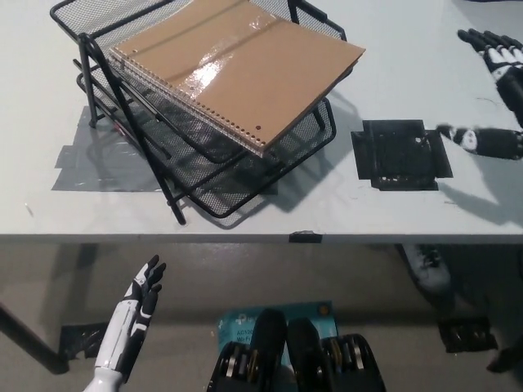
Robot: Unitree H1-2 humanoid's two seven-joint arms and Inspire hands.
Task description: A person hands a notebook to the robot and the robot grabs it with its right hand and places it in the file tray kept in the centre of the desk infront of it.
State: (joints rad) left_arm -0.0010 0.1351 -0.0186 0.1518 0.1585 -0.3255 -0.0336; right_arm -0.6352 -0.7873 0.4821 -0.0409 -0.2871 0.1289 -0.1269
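One spiral notebook [237, 69], stiff, light, glossy-slick, lies on file tray [270, 163]; we'd grip its free edge. Right hand [498, 98] spread, empty; left hand [135, 314] open, low.

Notebook [237, 69] atop file tray [204, 192]; right hand [498, 98] empty, fingers spread.

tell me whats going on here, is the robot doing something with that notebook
The brown spiral notebook already lies on the top tier of the black mesh file tray on the desk, one corner jutting past the tray's edge. The black right hand is open at the picture's right edge, clear of it. The white left hand rests open below the desk edge.
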